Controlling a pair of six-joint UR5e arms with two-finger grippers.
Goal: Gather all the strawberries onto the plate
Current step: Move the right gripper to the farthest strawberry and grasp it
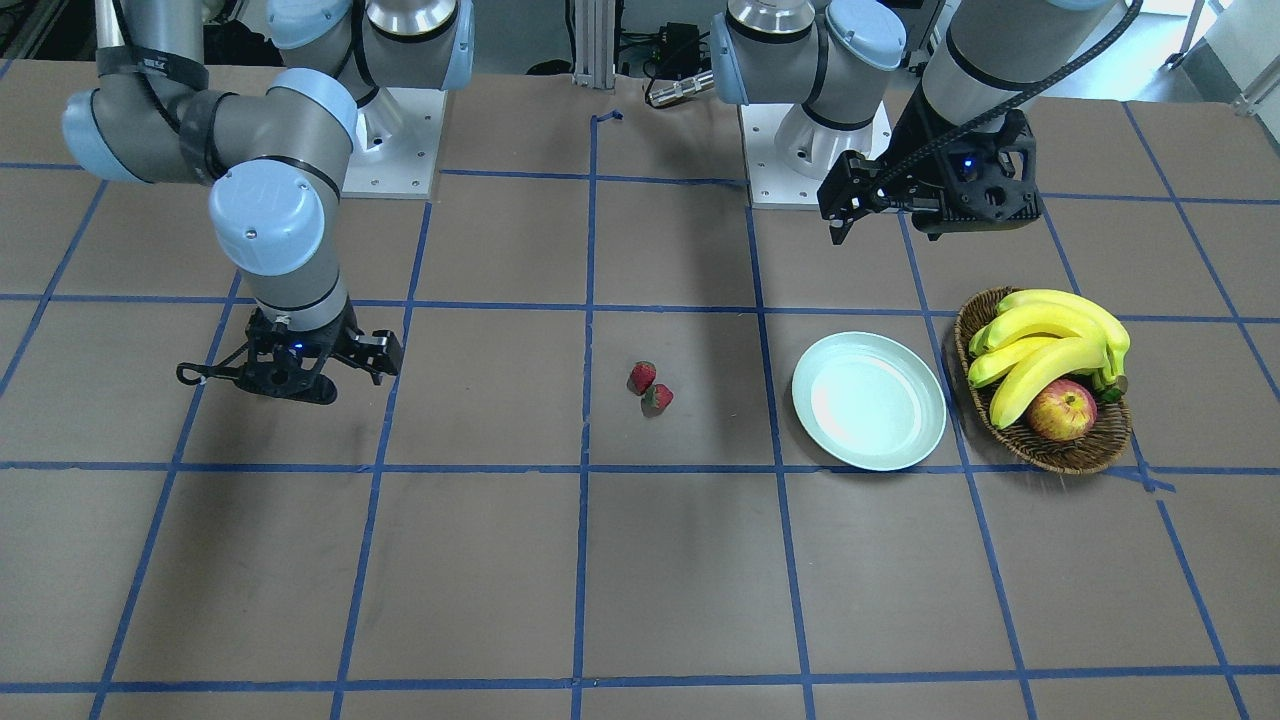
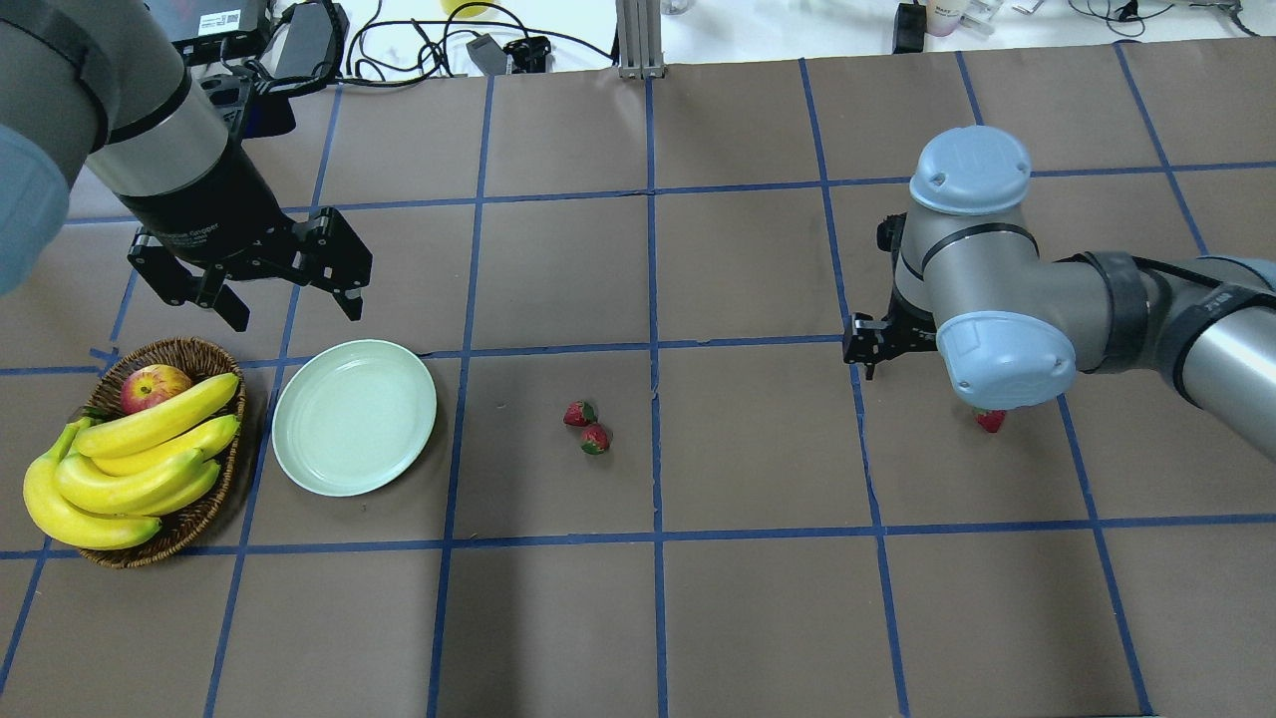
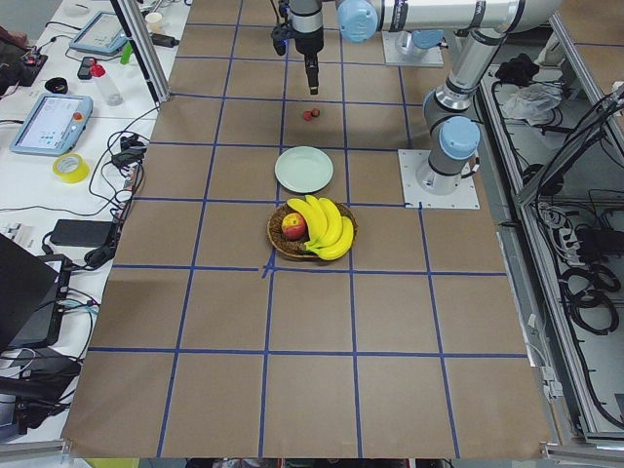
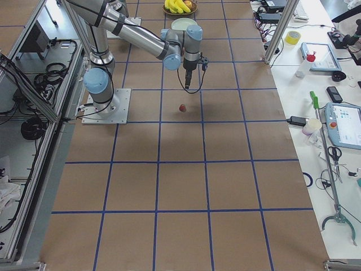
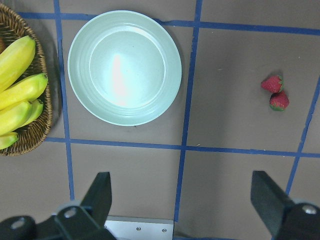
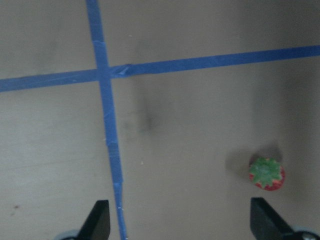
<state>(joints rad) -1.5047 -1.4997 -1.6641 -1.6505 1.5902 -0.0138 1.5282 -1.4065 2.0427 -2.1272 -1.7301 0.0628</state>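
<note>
The plate (image 2: 354, 417) holds nothing, so I judge I'm on the first pick. My right pincer (image 6: 181, 222), jaws apart, hovers over the lone strawberry (image 6: 266, 173), well apart from the plate. The berry sits off toward one finger, so I should centre, then descend. Two touching strawberries (image 2: 579, 414) lie near the plate. My left pincer (image 5: 182, 195) hangs spread wide near the plate.

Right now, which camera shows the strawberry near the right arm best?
The right wrist view: the strawberry is big and unblocked. Overhead, the arm half covers it; the right side view shows a tiny dot; the others miss it.
</note>
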